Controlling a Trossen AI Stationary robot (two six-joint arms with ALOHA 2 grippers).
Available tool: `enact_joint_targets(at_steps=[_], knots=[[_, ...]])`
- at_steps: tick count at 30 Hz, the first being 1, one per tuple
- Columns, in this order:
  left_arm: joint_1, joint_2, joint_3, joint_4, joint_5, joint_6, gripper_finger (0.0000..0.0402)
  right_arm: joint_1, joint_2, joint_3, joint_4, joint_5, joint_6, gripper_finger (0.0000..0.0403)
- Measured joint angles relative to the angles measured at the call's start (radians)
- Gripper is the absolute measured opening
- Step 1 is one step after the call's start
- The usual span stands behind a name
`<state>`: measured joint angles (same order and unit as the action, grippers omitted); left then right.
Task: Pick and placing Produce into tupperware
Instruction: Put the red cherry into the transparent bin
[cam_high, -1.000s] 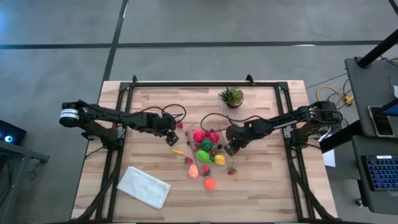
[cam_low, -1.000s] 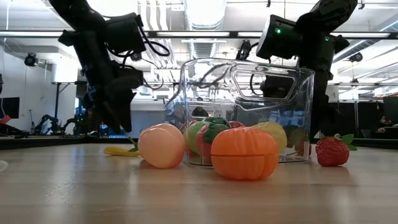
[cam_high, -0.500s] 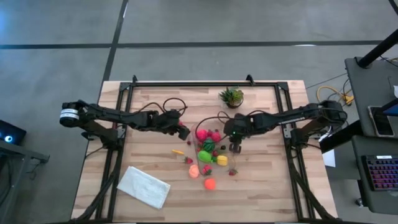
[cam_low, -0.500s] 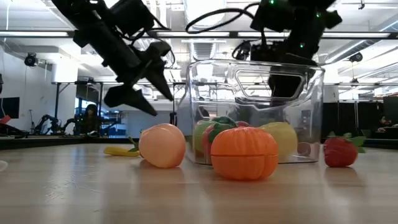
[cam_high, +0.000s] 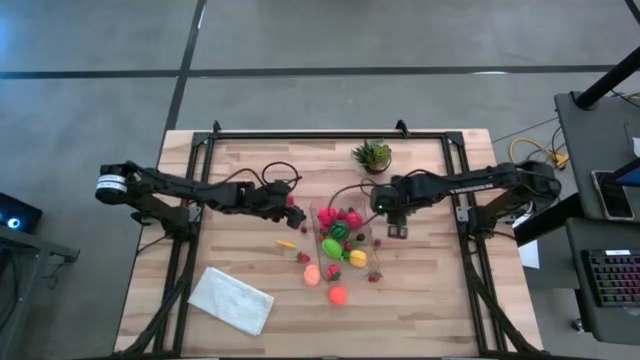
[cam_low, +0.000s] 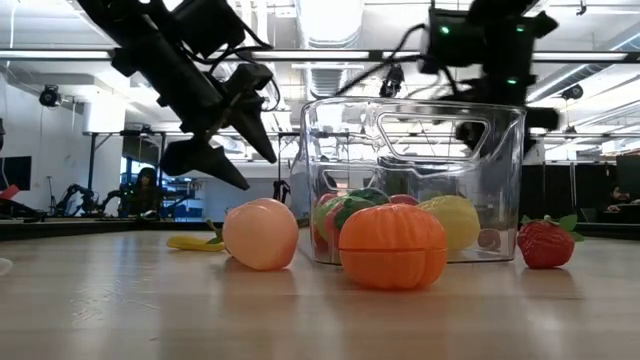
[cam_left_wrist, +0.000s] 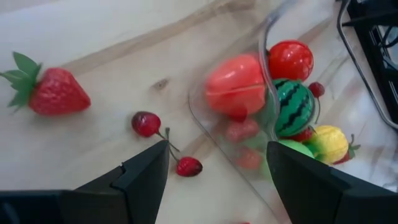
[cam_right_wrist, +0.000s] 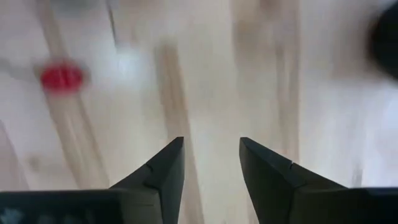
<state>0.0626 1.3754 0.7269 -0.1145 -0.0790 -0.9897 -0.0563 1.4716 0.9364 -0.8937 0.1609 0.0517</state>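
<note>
A light wooden table (cam_high: 250, 180) fills the middle of the overhead view. A white folded cloth (cam_high: 231, 299) lies near its 7 o'clock corner. At the centre stands the clear tupperware (cam_high: 340, 238), already holding red, pink, lime green, yellow and striped dark green produce (cam_high: 336, 232). Just outside it toward 6 o'clock lie a peach-coloured toy fruit (cam_high: 311, 276) and an orange one (cam_high: 338, 295), with small strawberries scattered nearby. A small spiky green potted plant (cam_high: 373, 155) sits toward 12 o'clock.

The left gripper (cam_high: 293, 210) hovers just beside the container at its 9 o'clock side, its claw spread wide and holding nothing; its wrist camera looks past the fingers at a strawberry (cam_left_wrist: 55, 92) and a pair of cherries (cam_left_wrist: 166, 143) on the wood. The right gripper (cam_high: 396, 230) is near the container's 3 o'clock side, claw parted narrowly with nothing between its fingers (cam_right_wrist: 158, 171), above bare wood.
</note>
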Motion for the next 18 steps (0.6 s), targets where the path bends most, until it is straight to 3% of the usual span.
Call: enact_joint_targets(at_steps=[7, 13, 18], knots=[[-0.014, 0.000, -0.017, -0.001, -0.002, 0.001, 0.0255, 0.066, -0.103, -0.083, -0.033, -0.057, 0.000, 0.0180], [-0.032, 0.000, -0.027, 0.000, -0.002, 0.001, 0.0255, 0.173, -0.177, -0.152, 0.108, -0.058, -0.009, 0.0230], [-0.039, 0.000, -0.033, 0.000, -0.002, 0.001, 0.0255, 0.230, -0.145, -0.165, 0.219, -0.055, -0.038, 0.0271]])
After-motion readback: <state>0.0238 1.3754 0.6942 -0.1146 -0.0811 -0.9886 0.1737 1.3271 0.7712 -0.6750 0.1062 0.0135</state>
